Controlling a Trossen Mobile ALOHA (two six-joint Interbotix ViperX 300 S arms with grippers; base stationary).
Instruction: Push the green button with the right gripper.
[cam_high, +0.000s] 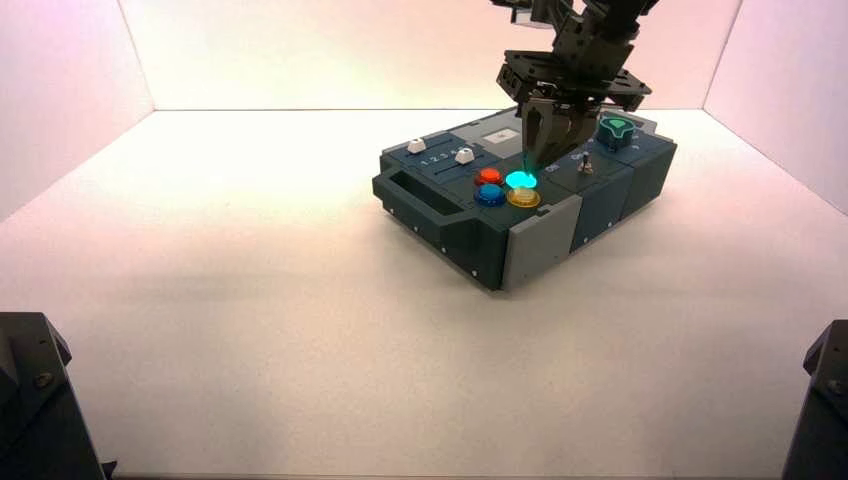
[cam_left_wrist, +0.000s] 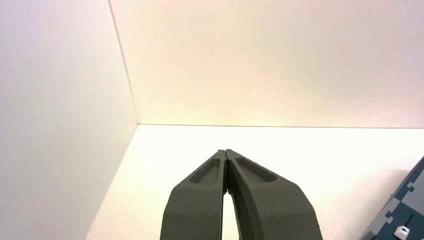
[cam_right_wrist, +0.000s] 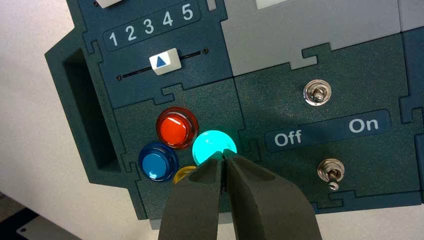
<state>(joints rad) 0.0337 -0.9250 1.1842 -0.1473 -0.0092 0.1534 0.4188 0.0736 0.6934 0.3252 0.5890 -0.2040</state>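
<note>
The green button (cam_high: 520, 180) (cam_right_wrist: 211, 145) glows bright cyan on top of the dark teal box (cam_high: 440, 205), in a cluster with the red, blue and yellow buttons. My right gripper (cam_high: 541, 158) (cam_right_wrist: 223, 154) hangs straight over it, shut, its joined tips overlapping the button's near edge in the right wrist view; I cannot tell whether they touch it. My left gripper (cam_left_wrist: 226, 151) is shut on nothing, away from the box, facing a white corner of the enclosure.
Beside the green one sit the red button (cam_right_wrist: 176, 127), blue button (cam_right_wrist: 158, 162) and yellow button (cam_right_wrist: 183, 174), half hidden by my fingers. Two toggle switches (cam_right_wrist: 317, 92) flank an Off/On label. A white slider (cam_right_wrist: 165, 61) runs under numbers 1 to 5. A dark green knob (cam_high: 615, 130) sits behind.
</note>
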